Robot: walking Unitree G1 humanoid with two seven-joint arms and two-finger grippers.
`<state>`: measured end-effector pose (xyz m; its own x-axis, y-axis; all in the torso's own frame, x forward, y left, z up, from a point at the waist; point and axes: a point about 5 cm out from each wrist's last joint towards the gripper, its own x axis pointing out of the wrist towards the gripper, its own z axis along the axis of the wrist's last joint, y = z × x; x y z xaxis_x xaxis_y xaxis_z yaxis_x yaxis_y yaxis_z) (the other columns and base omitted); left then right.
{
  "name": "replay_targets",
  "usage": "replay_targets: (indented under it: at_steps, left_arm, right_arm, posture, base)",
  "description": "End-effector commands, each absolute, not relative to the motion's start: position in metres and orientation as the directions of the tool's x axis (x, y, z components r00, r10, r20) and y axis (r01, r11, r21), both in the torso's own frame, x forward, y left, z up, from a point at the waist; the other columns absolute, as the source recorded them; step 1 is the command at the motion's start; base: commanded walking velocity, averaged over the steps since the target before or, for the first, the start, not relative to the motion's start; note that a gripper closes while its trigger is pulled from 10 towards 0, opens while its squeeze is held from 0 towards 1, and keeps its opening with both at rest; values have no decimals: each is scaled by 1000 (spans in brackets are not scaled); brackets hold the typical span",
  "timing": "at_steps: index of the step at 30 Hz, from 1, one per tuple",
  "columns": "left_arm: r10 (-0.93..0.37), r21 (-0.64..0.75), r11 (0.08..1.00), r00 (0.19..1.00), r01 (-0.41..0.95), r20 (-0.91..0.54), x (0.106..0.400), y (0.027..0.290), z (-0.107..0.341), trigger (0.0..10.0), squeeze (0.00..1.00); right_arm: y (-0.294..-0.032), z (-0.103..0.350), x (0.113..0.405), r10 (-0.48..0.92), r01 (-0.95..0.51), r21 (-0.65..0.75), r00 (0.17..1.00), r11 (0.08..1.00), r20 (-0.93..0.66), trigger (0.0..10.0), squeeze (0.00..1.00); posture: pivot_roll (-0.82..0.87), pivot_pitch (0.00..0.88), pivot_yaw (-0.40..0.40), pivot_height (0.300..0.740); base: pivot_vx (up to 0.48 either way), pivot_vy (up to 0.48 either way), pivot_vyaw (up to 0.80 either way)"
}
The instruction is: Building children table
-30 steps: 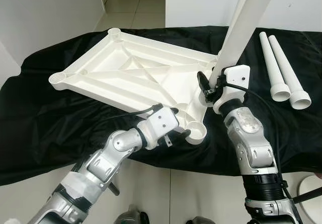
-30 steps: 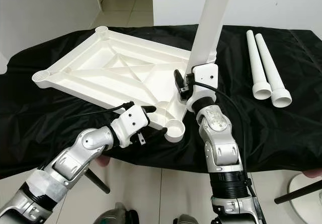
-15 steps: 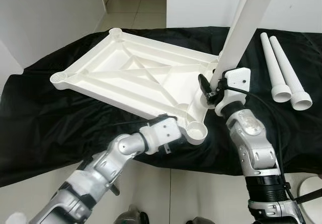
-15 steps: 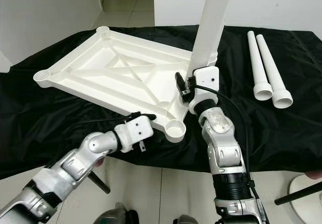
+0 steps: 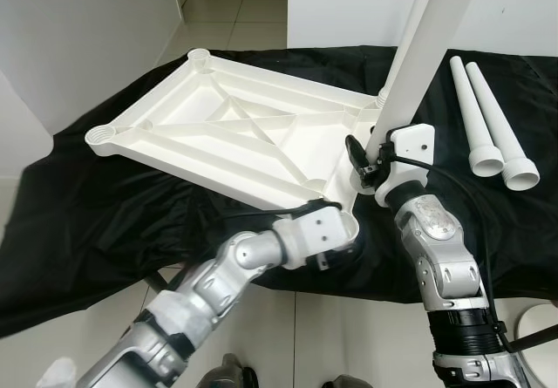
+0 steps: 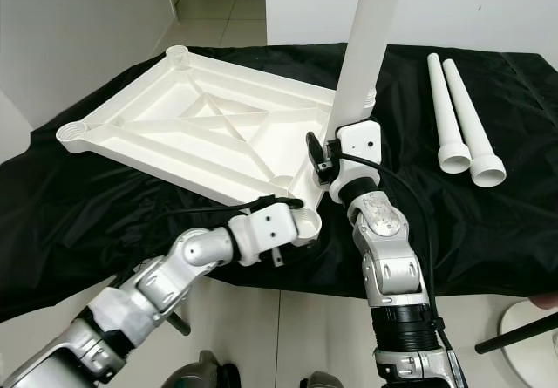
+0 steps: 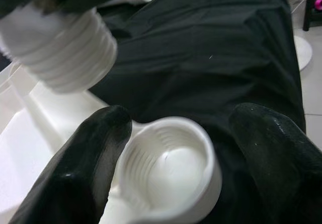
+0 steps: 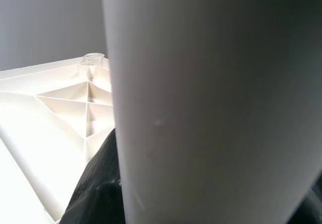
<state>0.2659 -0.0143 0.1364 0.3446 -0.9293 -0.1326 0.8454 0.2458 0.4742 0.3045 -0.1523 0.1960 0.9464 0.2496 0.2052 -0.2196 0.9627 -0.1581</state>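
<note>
The left arm rises from 7 o'clock toward the centre of the head views, elbow bent, its wrist level and its left pincer (image 7: 173, 148) spread wide, one black finger (image 7: 80, 173) on each side of a round threaded socket without gripping it. The right arm stands nearly upright from 5 o'clock, forearm vertical, and the right pincer (image 5: 373, 154) is clamped on a white table leg (image 5: 418, 57) held upright just right of centre.

We find no readable text, label, brand or number anywhere (plain white plastic and black cloth all round), nothing near either gripper carries writing.
</note>
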Motion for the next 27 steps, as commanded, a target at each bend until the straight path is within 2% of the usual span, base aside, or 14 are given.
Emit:
replay_targets:
  at_steps: [1,5,10,12,17,20,21,23,24,25,27]
  left_arm:
    - [-921,487,249,361,837,-150,268,-13,132,10000,0]
    - [-923,497,252,360,830,-133,267,-17,135,10000,0]
    - [-920,478,303,384,824,-78,273,-12,152,10000,0]
    - [-901,436,382,433,815,-20,284,5,172,10000,0]
    - [-893,414,409,450,814,-2,289,21,182,10000,0]
    - [-872,453,375,474,809,-123,299,46,173,10000,0]
    - [-872,453,375,474,809,-123,299,46,173,10000,0]
    - [-799,437,429,558,791,-224,315,61,160,10000,0]
    - [-799,437,429,558,791,-224,315,61,160,10000,0]
    - [-721,432,474,620,767,-309,326,71,148,10000,0]
    - [-721,432,474,620,767,-309,326,71,148,10000,0]
  right_arm:
    - [-151,200,302,248,-215,-158,941,964,231,10000,0]
    - [-152,201,302,241,-209,-154,942,966,235,10000,0]
    - [-152,200,301,239,-208,-151,942,966,234,10000,0]
    - [-151,199,300,248,-217,-153,941,964,230,10000,0]
    - [-150,198,300,254,-222,-154,940,963,229,10000,0]
    - [-150,196,300,256,-224,-158,941,962,223,10000,0]
    - [-150,196,300,256,-224,-158,941,962,223,10000,0]
    - [-149,195,301,262,-230,-158,940,960,221,10000,0]
    - [-149,195,301,262,-230,-158,940,960,221,10000,0]
    - [-147,196,300,271,-239,-162,937,957,220,10000,0]
    - [-147,196,300,271,-239,-162,937,957,220,10000,0]
  posture:
    - [-55,38,72,740]
    - [-60,41,72,740]
    - [-57,38,71,740]
    - [-44,34,73,740]
    - [-34,35,74,740]
    - [-24,40,72,740]
    - [-24,40,72,740]
    - [-22,45,69,740]
    - [-22,45,69,740]
    - [-21,50,66,740]
    - [-21,50,66,740]
  base:
    - [0,0,0]
    - [0,0,0]
    - [0,0,0]
    - [0,0,0]
    - [0,0,0]
    - [0,0,0]
    - [0,0,0]
    - [0,0,0]
    - [0,0,0]
    - [0,0,0]
    - [0,0,0]
